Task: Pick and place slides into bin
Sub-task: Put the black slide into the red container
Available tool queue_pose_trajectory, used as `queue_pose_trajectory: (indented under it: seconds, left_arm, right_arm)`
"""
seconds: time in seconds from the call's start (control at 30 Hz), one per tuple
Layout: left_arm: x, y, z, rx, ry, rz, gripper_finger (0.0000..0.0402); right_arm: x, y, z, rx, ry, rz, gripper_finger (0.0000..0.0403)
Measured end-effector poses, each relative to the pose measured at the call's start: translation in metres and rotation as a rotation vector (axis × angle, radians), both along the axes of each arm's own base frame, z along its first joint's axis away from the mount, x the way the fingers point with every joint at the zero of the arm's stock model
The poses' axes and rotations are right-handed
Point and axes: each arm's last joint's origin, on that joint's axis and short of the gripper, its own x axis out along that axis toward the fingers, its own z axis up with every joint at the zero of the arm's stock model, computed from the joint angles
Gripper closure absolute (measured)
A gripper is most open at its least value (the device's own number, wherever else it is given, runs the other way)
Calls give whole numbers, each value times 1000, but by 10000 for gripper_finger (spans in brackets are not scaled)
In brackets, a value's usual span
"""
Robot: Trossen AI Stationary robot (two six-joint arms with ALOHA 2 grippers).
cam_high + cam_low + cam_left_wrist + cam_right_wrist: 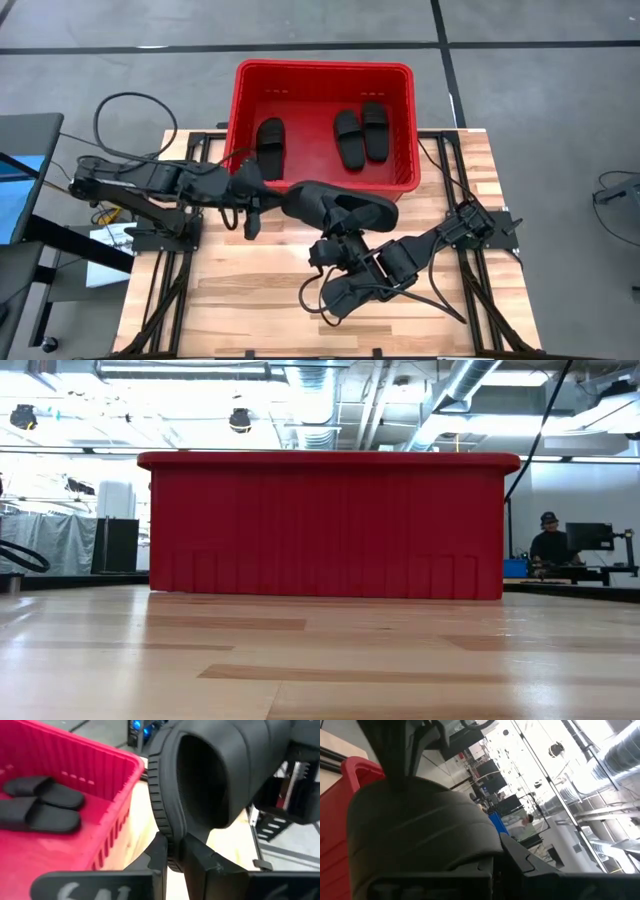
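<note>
The red bin (325,72) stands at the table's far edge with three black slides in it: one on the left (270,145) and two side by side on the right (348,140) (374,130). A fourth black slide (340,205) hangs in the air just in front of the bin's near wall, between my two grippers. My left gripper (280,198) is shut on its left end. My right gripper (345,232) is shut on it from the near side. The low view shows only the bin (325,525). My left gripper pinches the rim of the slide's sole (172,862) at the slide's left end between its two fingers (202,862). The fingers come from the table's left, slanting slightly down. The slide is lifted clear, turned on edge so that the strap's opening (200,780) faces the wrist. My right gripper is shut on the slide (420,835) from the table's near side, pointing about level. The slide's own body fills the wrist view and hides the place of contact, so which part it has cannot be told. The slide is clear of the table.
Black mounting frames and cables (440,300) line the table's left and right sides. Bare wood (250,300) lies near the front edge. Beyond the table a person (548,540) sits at a desk.
</note>
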Motion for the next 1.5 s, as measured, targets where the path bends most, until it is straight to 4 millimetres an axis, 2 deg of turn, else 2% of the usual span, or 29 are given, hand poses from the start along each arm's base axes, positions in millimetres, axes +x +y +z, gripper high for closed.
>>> queue_pose_trajectory:
  seconds: [0.33, 0.7, 0.87, 1.13, 1.5]
  left_arm:
    - [-13, 7, 8, 53, -43, 133, 388]
    - [-37, 14, 19, 106, -75, 201, 394]
    - [-45, 22, 20, 117, -57, 242, 395]
    - [-52, 33, 20, 175, -28, 288, 396]
    - [-62, 60, 22, 286, 18, 393, 396]
  right_arm:
    - [5, -11, -3, 12, 13, -9, 341]
    - [3, -15, -9, -28, 109, -5, 285]
    - [1, -17, -11, -50, 145, -9, 236]
    - [-1, -29, -15, -120, 252, -46, 151]
    - [-12, -52, -24, -211, 455, -82, 143]
